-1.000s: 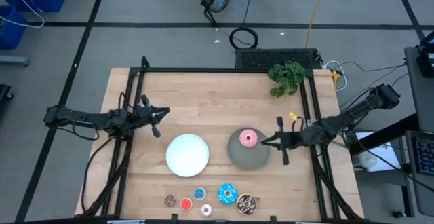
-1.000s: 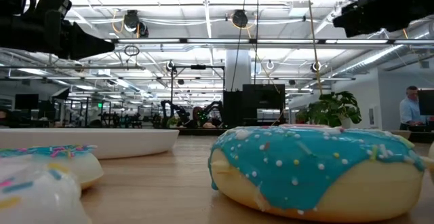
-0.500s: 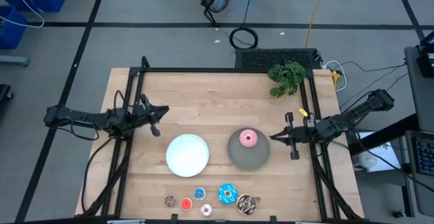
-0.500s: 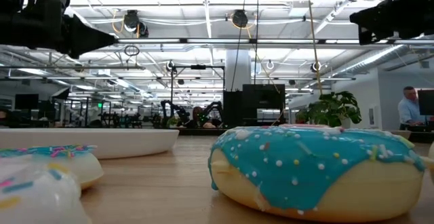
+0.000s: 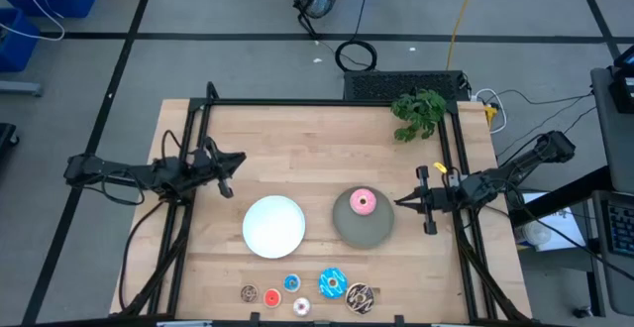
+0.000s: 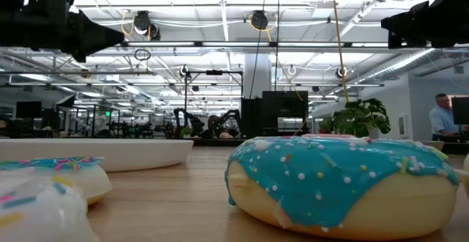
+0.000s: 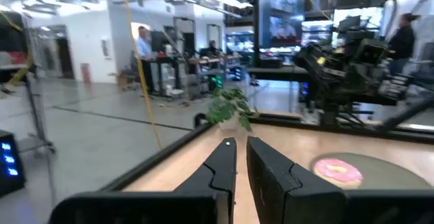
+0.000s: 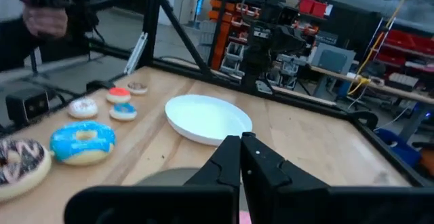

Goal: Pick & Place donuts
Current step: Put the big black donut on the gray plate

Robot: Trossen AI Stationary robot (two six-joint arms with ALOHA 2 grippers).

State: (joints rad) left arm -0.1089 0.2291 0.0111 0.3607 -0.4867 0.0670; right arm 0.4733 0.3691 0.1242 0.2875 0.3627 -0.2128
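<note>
A pink donut (image 5: 363, 202) lies flat on the grey plate (image 5: 357, 230), right of the white plate (image 5: 274, 226). Along the near edge lie the blue-sprinkled donut (image 5: 332, 284), the dark brown-sprinkled one (image 5: 360, 297) and the small brown (image 5: 249, 293), red-orange (image 5: 272, 295), blue (image 5: 291, 283) and whitish (image 5: 301, 307) ones. My right gripper (image 5: 398, 202) hangs shut and level just right of the grey plate, holding nothing. My left gripper (image 5: 242, 158) hovers near the left frame, its fingers (image 7: 227, 159) nearly together and empty.
A green plant (image 5: 418, 111) stands at the far right corner. Black frame rails (image 5: 188, 198) run along the table's left, right and far sides. People stand in the room beyond the table. Bare wood lies between the plates and the far rail.
My right gripper has drawn back toward the table's right edge, off the grey plate's rim. It stays shut. My left gripper has tipped its fingertips slightly upward in place. The donuts and plates have not moved.
</note>
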